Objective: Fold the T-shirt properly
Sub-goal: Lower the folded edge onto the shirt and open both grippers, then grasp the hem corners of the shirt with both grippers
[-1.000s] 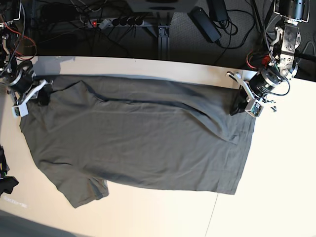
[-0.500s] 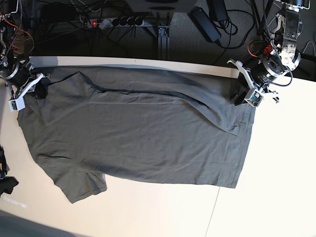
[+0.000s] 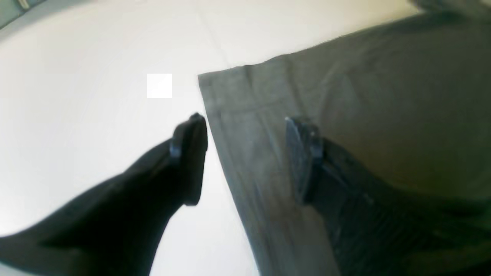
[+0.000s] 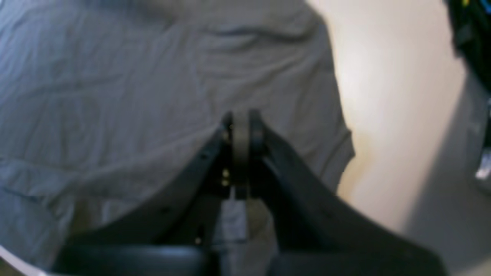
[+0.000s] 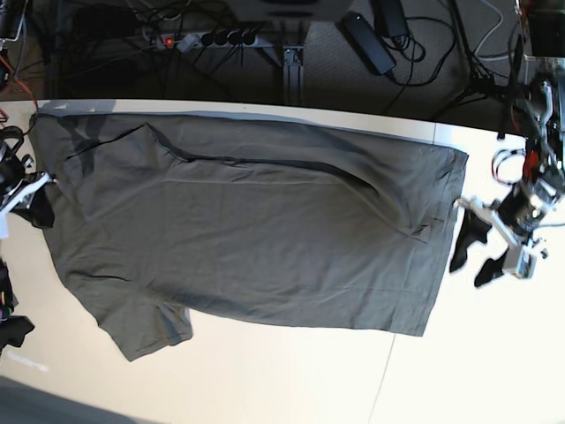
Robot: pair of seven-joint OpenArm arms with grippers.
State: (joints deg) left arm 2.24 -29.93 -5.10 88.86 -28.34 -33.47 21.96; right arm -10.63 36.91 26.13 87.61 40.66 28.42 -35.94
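The dark olive-grey T-shirt [image 5: 247, 230] lies spread flat across the table [image 5: 494, 353], its hem toward the right and one sleeve at the lower left. My left gripper [image 5: 470, 265] is open just right of the hem. In the left wrist view [image 3: 245, 153] the hem edge of the T-shirt [image 3: 383, 96] runs between its spread fingers. My right gripper [image 5: 37, 210] is at the shirt's left edge. In the right wrist view [image 4: 241, 122] it is shut above the shirt with nothing between the pads.
A small black object with coloured bits [image 5: 9, 322] sits at the table's left edge and shows in the right wrist view [image 4: 470, 34]. A power strip [image 5: 207, 40] and cables lie behind the table's back edge. Bare tabletop [image 3: 76, 76] lies right of the hem.
My left gripper let go of the hem corner, opened and moved right and toward the front. The shirt's back edge was pulled up to the table's back edge. My right gripper moved left.
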